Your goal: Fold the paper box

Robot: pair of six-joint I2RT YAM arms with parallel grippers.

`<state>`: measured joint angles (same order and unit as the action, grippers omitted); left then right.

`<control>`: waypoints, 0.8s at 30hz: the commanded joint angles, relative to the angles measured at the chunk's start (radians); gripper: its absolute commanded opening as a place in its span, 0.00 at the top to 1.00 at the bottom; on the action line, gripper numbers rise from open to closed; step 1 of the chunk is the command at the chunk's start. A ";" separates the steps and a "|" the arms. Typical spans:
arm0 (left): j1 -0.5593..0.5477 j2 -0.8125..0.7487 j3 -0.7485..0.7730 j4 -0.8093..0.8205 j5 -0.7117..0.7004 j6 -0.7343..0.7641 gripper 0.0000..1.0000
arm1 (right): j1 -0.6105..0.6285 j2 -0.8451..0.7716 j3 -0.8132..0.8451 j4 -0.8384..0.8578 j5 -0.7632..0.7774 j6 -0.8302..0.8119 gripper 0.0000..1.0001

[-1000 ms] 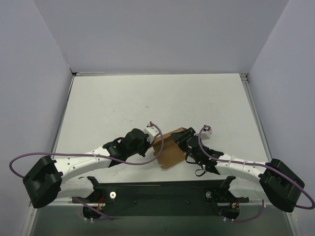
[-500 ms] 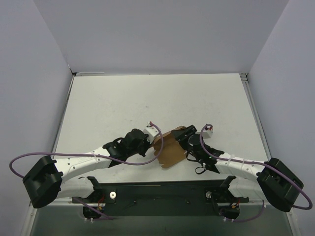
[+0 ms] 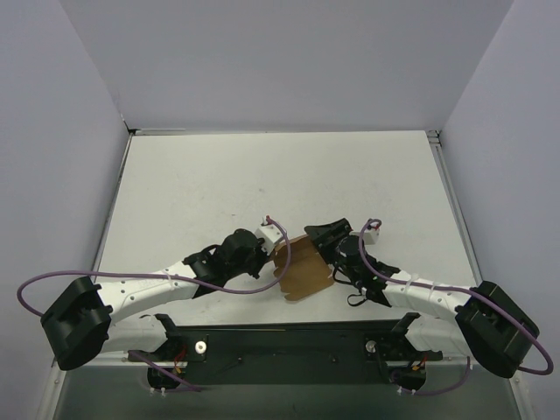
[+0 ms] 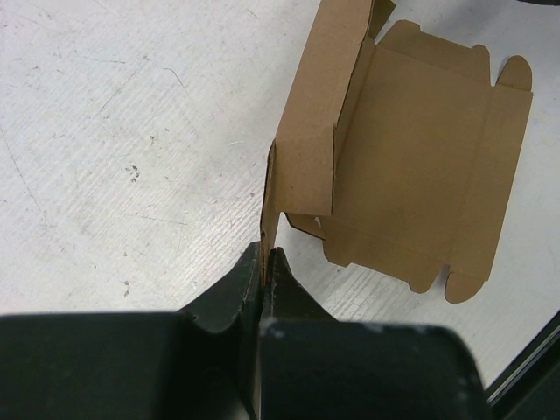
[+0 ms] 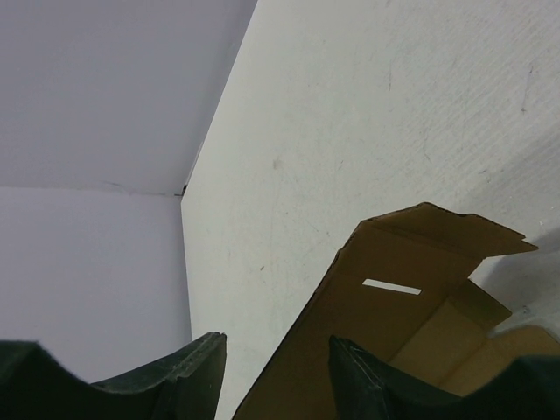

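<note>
The paper box (image 3: 302,273) is a brown cardboard cut-out, partly folded, lying between the two arms near the table's front. In the left wrist view it (image 4: 420,157) lies mostly flat, with its left side panel standing up. My left gripper (image 3: 273,255) is shut on the near edge of that raised panel (image 4: 265,259). My right gripper (image 3: 326,234) is at the box's far right corner, open. In the right wrist view (image 5: 276,372) a raised flap with a slot (image 5: 411,306) stands by the right finger, with its edge between the fingers.
The white table (image 3: 262,175) is bounded by grey walls at the back and both sides. The black mounting bar (image 3: 289,337) runs along the near edge, and purple cables loop from both arms. The table's near edge shows in the left wrist view (image 4: 525,372).
My right gripper has shifted slightly up and to the right over the box's far corner, and now covers the far flap. The left gripper has kept its hold and has not moved.
</note>
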<state>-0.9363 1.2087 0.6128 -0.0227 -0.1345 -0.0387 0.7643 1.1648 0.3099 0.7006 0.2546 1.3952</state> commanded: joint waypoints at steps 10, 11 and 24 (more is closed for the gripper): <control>-0.006 0.002 0.005 0.049 0.003 0.011 1.00 | -0.011 0.064 -0.011 0.077 -0.014 0.019 0.80; -0.006 0.002 0.002 0.050 0.006 0.011 1.00 | -0.013 0.075 -0.014 0.092 -0.014 0.016 0.82; 0.007 -0.021 -0.015 0.058 0.029 -0.050 0.53 | -0.013 0.151 -0.060 0.237 0.006 -0.021 1.00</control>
<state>-0.9394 1.2194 0.5995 -0.0151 -0.1196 -0.0528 0.7589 1.2934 0.2729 0.8791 0.2325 1.4124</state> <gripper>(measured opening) 0.332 0.042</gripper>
